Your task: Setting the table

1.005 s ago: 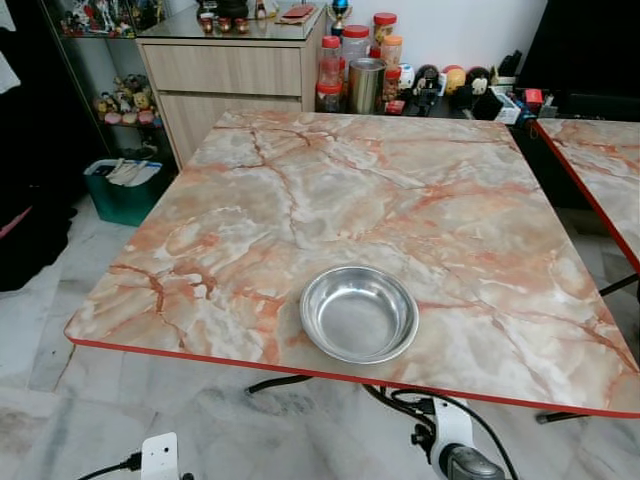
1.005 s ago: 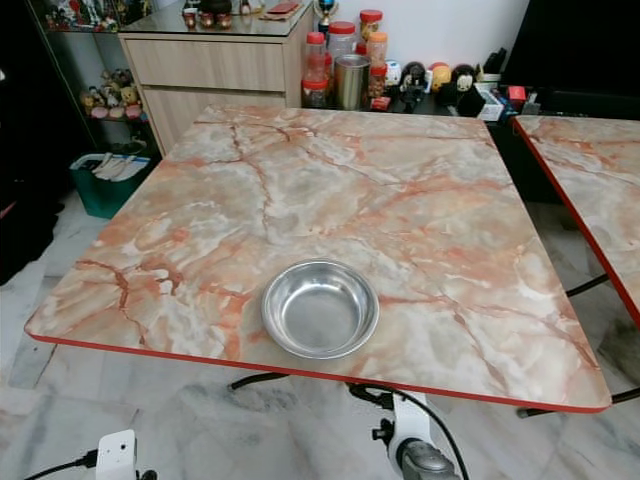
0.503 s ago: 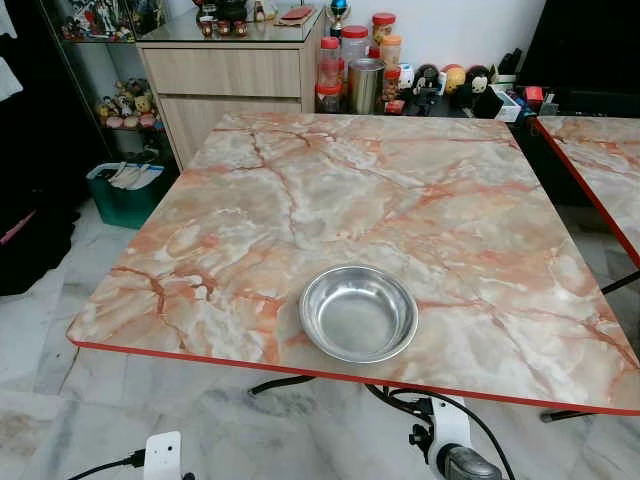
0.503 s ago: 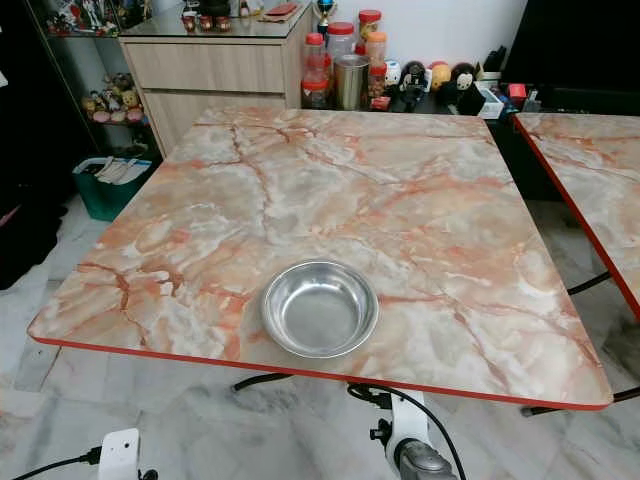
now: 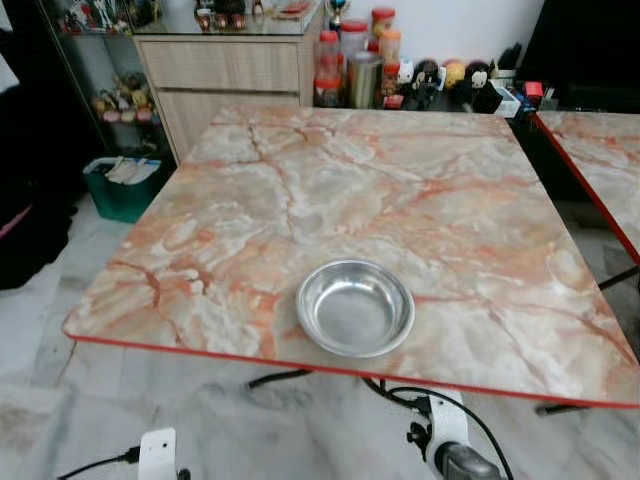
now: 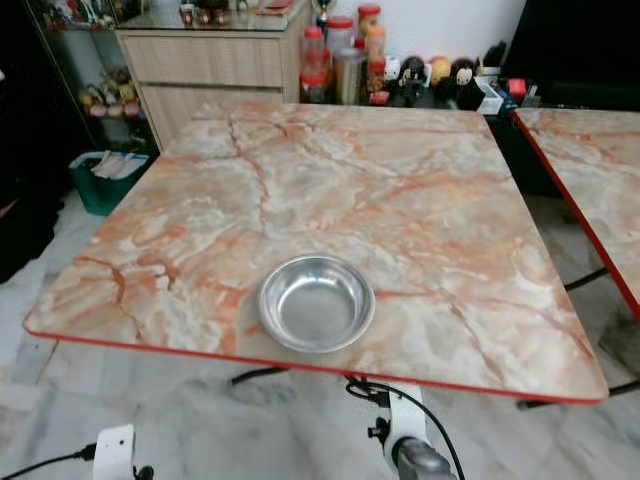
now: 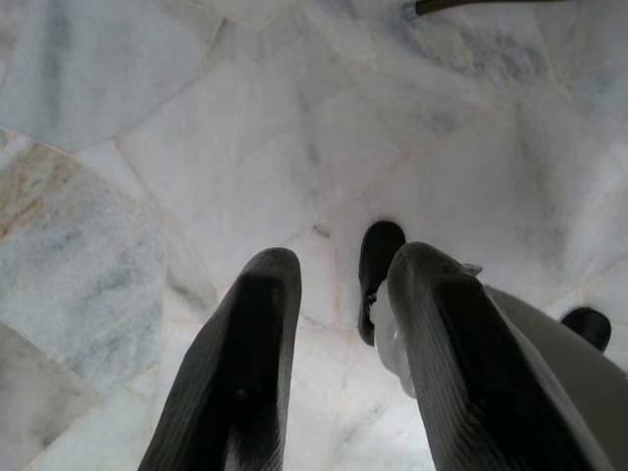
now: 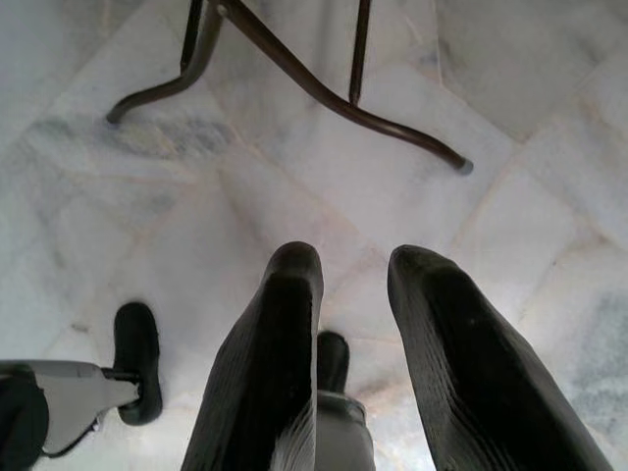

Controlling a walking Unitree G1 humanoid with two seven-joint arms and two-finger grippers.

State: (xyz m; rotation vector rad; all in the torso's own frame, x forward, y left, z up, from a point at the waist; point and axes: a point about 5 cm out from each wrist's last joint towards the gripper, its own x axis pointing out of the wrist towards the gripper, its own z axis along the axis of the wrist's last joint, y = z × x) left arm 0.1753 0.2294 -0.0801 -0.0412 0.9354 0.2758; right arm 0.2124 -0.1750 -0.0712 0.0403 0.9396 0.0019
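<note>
An empty steel bowl [image 5: 355, 306] sits on the marble table [image 5: 400, 190], close to its red front edge and a little right of the middle. Both arms hang below the table edge, the left arm [image 5: 158, 455] at the lower left and the right arm [image 5: 448, 452] at the lower right. In the left wrist view my left gripper [image 7: 343, 260] points down at the marble floor, open, with nothing between its fingers. In the right wrist view my right gripper [image 8: 355, 257] is also open and empty above the floor.
A wooden cabinet [image 5: 235, 70] stands behind the table, with jars and a metal tin [image 5: 362, 78] beside it. A green bin [image 5: 122, 185] sits on the floor at the left. A second marble table [image 5: 600, 160] is at the right. Dark table legs [image 8: 294, 74] cross the floor.
The whole picture has shifted slightly and is a little blurred, so the camera has moved. The bowl keeps its place on the table.
</note>
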